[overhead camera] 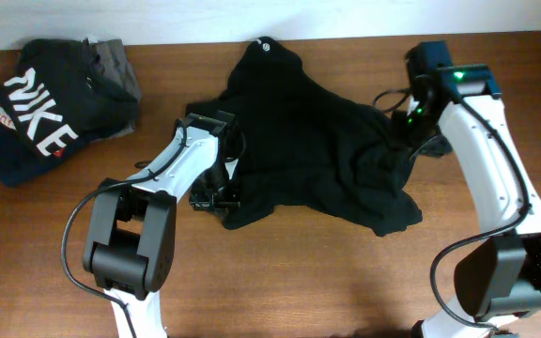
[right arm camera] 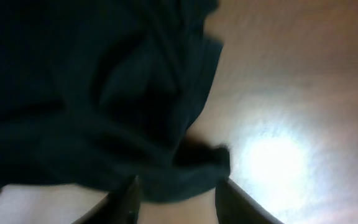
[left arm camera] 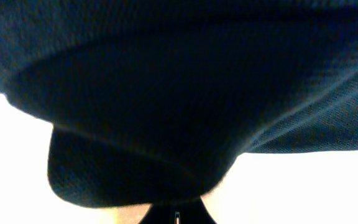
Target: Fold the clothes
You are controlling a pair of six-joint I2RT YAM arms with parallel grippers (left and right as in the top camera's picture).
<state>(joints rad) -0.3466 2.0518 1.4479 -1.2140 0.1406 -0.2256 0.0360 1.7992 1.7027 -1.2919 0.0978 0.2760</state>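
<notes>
The clothes (overhead camera: 317, 141), a black T-shirt with a small white round mark by the collar, lie crumpled mid-table. My left gripper (overhead camera: 216, 192) sits at the shirt's lower left edge. In the left wrist view the black fabric (left arm camera: 179, 93) fills the frame and runs down into the gripper (left arm camera: 176, 216), whose jaws are shut on a fold. My right gripper (overhead camera: 411, 127) is at the shirt's right edge. In the right wrist view the shirt (right arm camera: 104, 93) lies beyond the fingertips of the gripper (right arm camera: 178, 186), with table showing between the open fingers.
A dark garment with white NIKE lettering (overhead camera: 36, 117) and a grey folded garment (overhead camera: 115, 56) lie at the back left. Bare wooden table (overhead camera: 280, 282) shows in front of the shirt.
</notes>
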